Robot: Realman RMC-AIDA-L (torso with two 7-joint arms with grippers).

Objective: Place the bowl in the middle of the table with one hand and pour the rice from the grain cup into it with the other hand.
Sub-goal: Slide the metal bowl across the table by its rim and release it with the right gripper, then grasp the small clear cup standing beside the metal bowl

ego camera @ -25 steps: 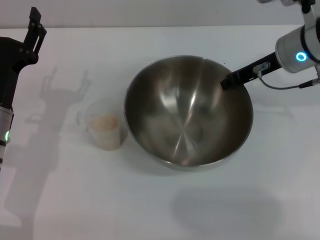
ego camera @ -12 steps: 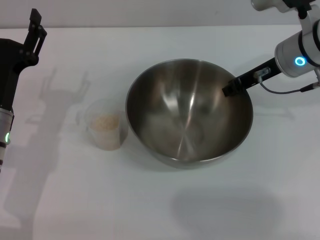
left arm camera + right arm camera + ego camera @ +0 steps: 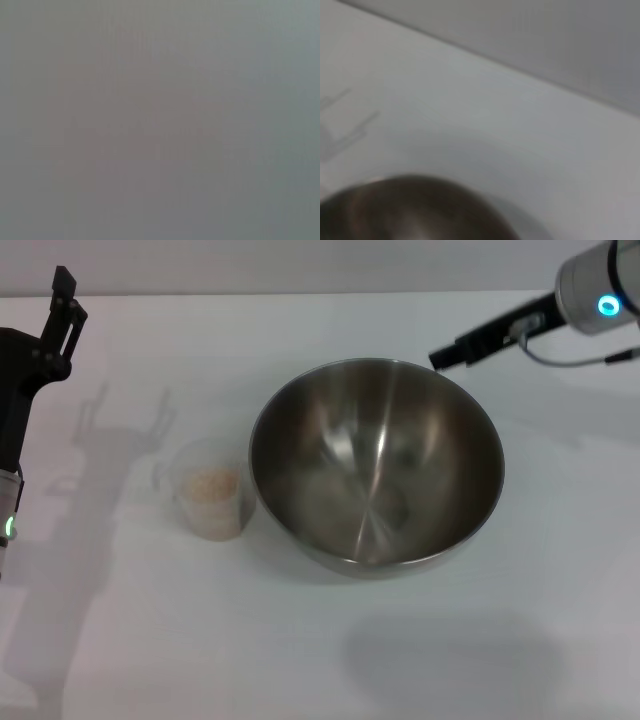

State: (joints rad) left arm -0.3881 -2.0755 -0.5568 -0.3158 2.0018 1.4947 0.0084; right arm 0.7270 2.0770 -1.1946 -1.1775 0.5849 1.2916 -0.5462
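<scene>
The steel bowl [image 3: 377, 465] stands in the middle of the white table [image 3: 450, 640], and its rim [image 3: 410, 205] also shows in the right wrist view. Just left of it, almost touching, stands the clear grain cup [image 3: 210, 495] with beige rice [image 3: 212, 485] inside. My right gripper [image 3: 440, 357] hangs above the bowl's far right rim, off the bowl, open and holding nothing. Far to the left my left gripper [image 3: 66, 302] is raised and open, well apart from the cup. The left wrist view shows only flat grey.
The table's far edge [image 3: 300, 292] runs along the top of the head view. My left gripper's forked shadow [image 3: 130, 415] falls on the table behind the cup. A cable [image 3: 575, 360] loops under my right wrist.
My right gripper has left the bowl's right rim and risen up and away toward the back. The bowl has settled flat. The left arm shifted slightly left.
</scene>
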